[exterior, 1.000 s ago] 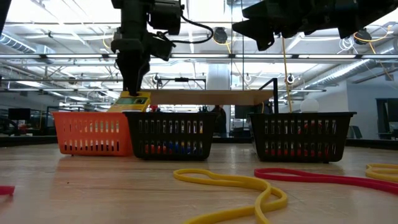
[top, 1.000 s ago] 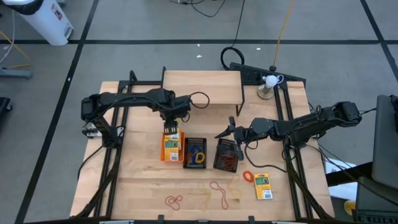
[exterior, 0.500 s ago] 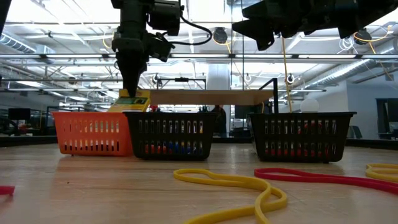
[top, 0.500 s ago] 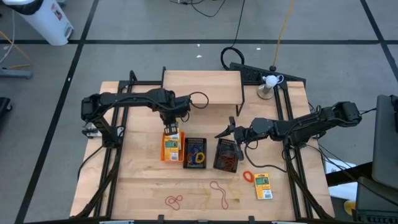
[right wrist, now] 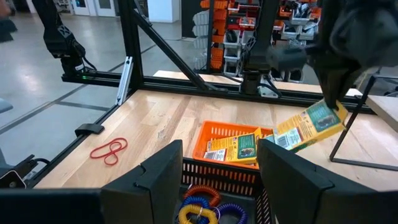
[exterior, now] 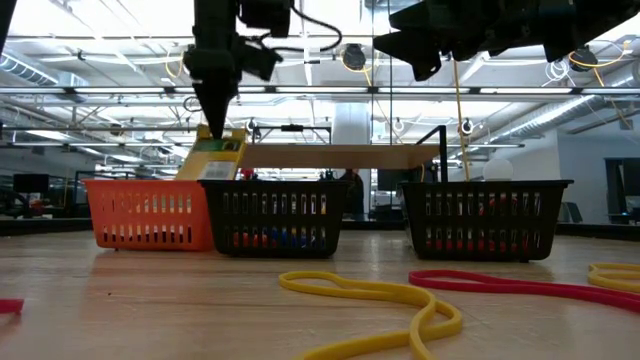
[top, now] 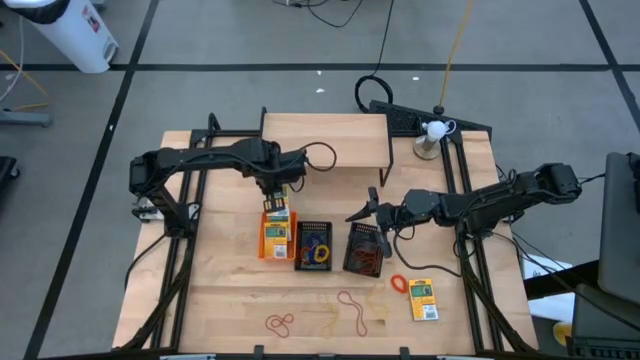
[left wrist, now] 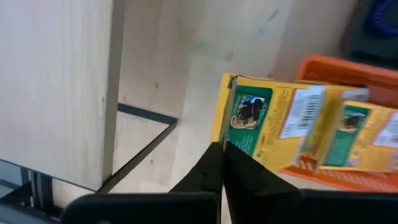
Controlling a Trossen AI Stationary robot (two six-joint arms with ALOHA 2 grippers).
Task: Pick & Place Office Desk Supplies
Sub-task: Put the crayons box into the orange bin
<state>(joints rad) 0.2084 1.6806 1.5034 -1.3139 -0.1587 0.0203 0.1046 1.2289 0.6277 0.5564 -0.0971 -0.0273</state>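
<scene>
My left gripper point(top: 275, 200) points down over the orange mesh bin point(top: 268, 240) and is shut on a yellow-and-green pack point(exterior: 214, 158). The pack also shows in the right wrist view point(right wrist: 311, 127). Another pack point(right wrist: 233, 147) lies in the orange bin. My right gripper point(top: 360, 212) hovers open and level above the right black bin point(top: 364, 250), with nothing between its fingers. The middle black bin point(top: 314, 245) holds coloured rubber-band loops point(right wrist: 202, 205). One more pack point(top: 423, 299) lies on the table at the near right. My left gripper pinches the pack's upper edge point(left wrist: 219, 134) between its two fingers, which come from above and point down. The pack hangs tilted below the fingers, above the orange bin. Its lower end point(right wrist: 278, 140) is near the bin's rim; I cannot tell whether it touches.
Loose rubber-band loops lie near the front edge: a red one point(top: 279, 323), a yellow one point(exterior: 370, 295), another red one point(exterior: 500, 285) and a small orange one point(top: 398, 283). The light wooden shelf point(top: 325, 140) stands at the far middle, close behind my left gripper.
My left gripper has shut on the pack in the orange bin and then gone up. The pack has risen with it and now hangs tilted, higher above the bin's rim than before.
</scene>
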